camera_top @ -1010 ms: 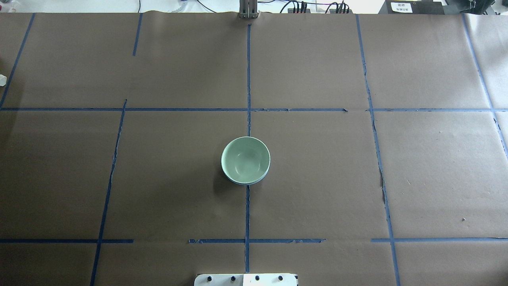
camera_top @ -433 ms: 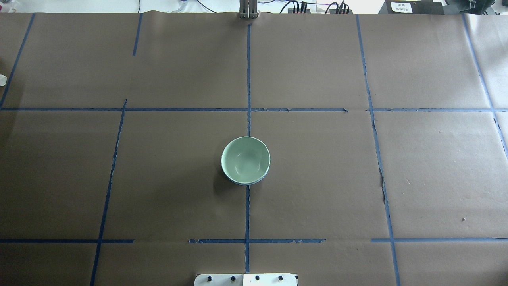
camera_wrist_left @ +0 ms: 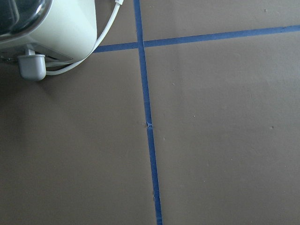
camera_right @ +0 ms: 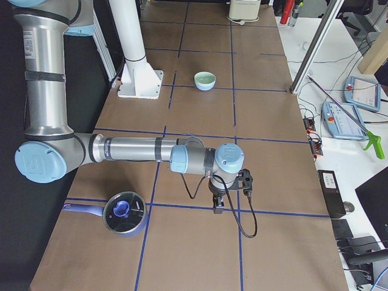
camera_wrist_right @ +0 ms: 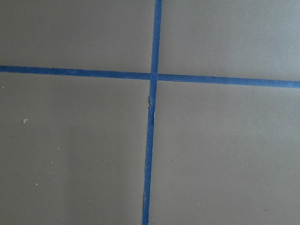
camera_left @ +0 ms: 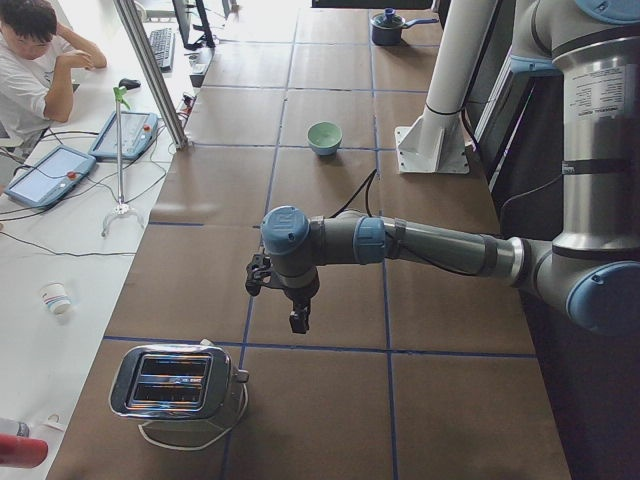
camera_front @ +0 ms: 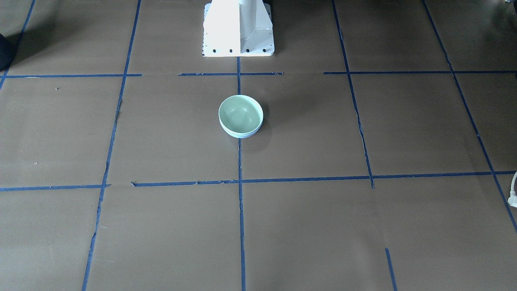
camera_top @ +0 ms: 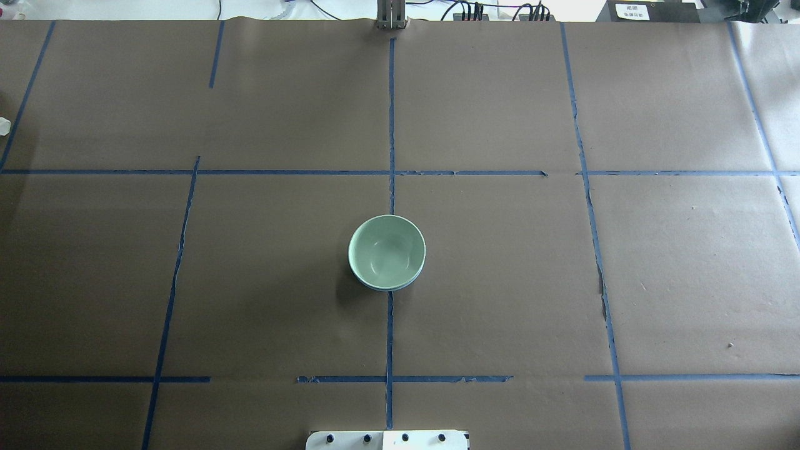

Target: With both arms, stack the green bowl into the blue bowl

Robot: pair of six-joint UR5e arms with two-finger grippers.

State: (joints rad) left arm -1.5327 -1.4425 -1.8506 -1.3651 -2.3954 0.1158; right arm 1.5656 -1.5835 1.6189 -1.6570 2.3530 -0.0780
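The green bowl [camera_top: 386, 250] sits upright inside the blue bowl [camera_front: 241, 135], of which only a thin pale rim shows under the green one's edge. The nested pair stands near the middle of the brown-papered table [camera_top: 562, 281], on the central blue tape line [camera_top: 389, 325] and a little way out from the white pedestal [camera_front: 238, 28]. No arm or gripper is near the bowls in the overhead or front-facing views. The left arm [camera_left: 440, 245] reaches out high over the table's left end, well apart from the bowls, with the left gripper [camera_left: 298, 322] pointing down above the paper, clear of the surface and near a chrome toaster [camera_left: 175, 385]. Its fingers are spread wide open. The left wrist view shows one corner of the toaster and its white cord [camera_wrist_left: 105, 33] beside a crossing of tape lines, and nothing between the fingers can be made out there. The right arm [camera_right: 130, 148] stretches over the table's right end, and the right gripper [camera_right: 217, 207] hangs downward well above the table, near a blue lidded saucepan [camera_right: 124, 213]. I cannot tell how its fingers are set. A person in a white shirt [camera_left: 25, 60] sits at the side desk beyond the far left edge.
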